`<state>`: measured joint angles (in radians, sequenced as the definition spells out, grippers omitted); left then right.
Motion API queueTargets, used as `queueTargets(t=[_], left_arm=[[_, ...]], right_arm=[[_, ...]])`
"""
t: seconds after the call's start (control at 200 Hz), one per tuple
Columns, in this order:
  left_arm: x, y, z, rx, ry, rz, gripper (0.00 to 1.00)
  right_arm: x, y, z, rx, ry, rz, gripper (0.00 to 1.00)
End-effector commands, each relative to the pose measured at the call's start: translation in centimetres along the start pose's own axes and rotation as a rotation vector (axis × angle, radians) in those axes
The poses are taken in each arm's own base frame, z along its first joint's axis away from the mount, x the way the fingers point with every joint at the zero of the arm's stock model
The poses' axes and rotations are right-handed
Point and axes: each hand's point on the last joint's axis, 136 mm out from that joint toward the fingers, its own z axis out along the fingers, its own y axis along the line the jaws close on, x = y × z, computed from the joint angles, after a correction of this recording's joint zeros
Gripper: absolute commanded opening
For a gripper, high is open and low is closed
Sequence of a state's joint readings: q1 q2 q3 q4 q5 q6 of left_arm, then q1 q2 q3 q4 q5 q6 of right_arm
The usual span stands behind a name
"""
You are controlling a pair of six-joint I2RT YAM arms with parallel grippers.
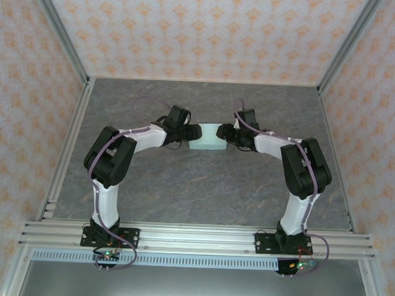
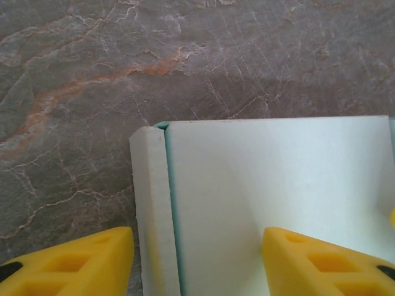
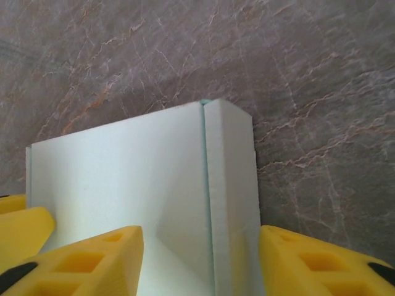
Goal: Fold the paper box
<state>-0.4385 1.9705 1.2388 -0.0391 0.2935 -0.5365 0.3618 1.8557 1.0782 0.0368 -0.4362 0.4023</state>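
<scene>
Yellow left claw (image 2: 197,237) and right claw (image 3: 200,234), half open, astride paper box (image 1: 206,136) edges.

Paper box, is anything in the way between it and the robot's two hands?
Nothing visible is in the way. The left hand and the right hand are right at the paper box, one at each end. Each is open, with one end wall of the box between its yellow fingers.

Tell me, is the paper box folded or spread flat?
Folded, at least partly: the paper box is a compact rectangle, with a narrow flap creased along each end.
</scene>
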Motion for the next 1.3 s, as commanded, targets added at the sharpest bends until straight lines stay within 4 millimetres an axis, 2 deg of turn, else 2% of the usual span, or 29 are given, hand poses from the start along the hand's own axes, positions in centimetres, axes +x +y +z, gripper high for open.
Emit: queueTargets(t=[0.0,0.06,0.12,0.18,0.245,0.355,0.4,0.515,0.611,0.721,0.896,1.041,1.176,1.216,1.296], left_arm=[[-2.2,0.1,-2.4,-0.067,-0.043,0.088,0.62],[-3.8,-0.3,-4.8,-0.083,-0.109,0.125,0.67],[-4.9,-0.5,-6.8,-0.098,-0.172,0.157,0.7],[-5.8,0.1,-9.2,-0.138,-0.255,0.174,0.71],[-6.4,1.4,-12.2,-0.195,-0.371,0.188,0.74],[-5.7,5.0,-17.4,-0.333,-0.542,0.222,0.77],[-5.5,6.6,-19.5,-0.399,-0.606,0.221,0.83],[-4.6,10.8,-23.0,-0.527,-0.687,0.177,0.99],[-4.4,13.5,-24.6,-0.581,-0.7,0.14,1.0],[-4.6,15.9,-24.4,-0.626,-0.683,0.199,1.0],[-4.5,18.5,-21.0,-0.594,-0.643,0.281,1.0],[-4.3,19.4,-18.6,-0.547,-0.624,0.279,1.0],[-3.7,20.7,-16.3,-0.519,-0.623,0.265,1.0],[-3.3,21.0,-16.2,-0.513,-0.622,0.258,1.0],[-3.0,20.7,-15.9,-0.488,-0.625,0.277,1.0]], right_arm=[[-2.5,-0.5,-2.9,0.09,-0.076,-0.05,0.56],[-3.6,-0.5,-5.0,0.132,-0.122,-0.085,0.59],[-4.6,-0.4,-7.3,0.175,-0.169,-0.124,0.68],[-5.4,-0.8,-9.9,0.243,-0.223,-0.167,0.73],[-6.0,-2.4,-13.0,0.358,-0.302,-0.21,0.76],[-6.7,-5.9,-18.5,0.595,-0.461,-0.271,0.81],[-6.7,-7.4,-20.2,0.683,-0.519,-0.279,0.85],[-6.2,-10.4,-22.4,0.79,-0.618,-0.261,1.0],[-5.3,-12.6,-22.7,0.841,-0.675,-0.249,0.99],[-4.3,-14.2,-21.5,0.813,-0.732,-0.28,0.99],[-3.0,-16.2,-18.9,0.698,-0.725,-0.254,0.99],[-3.7,-15.0,-18.6,0.63,-0.766,-0.316,0.99],[-4.0,-14.6,-17.1,0.578,-0.727,-0.364,0.99],[-4.1,-14.1,-16.9,0.535,-0.746,-0.374,0.99],[-3.7,-14.5,-15.7,0.514,-0.723,-0.386,0.99]])
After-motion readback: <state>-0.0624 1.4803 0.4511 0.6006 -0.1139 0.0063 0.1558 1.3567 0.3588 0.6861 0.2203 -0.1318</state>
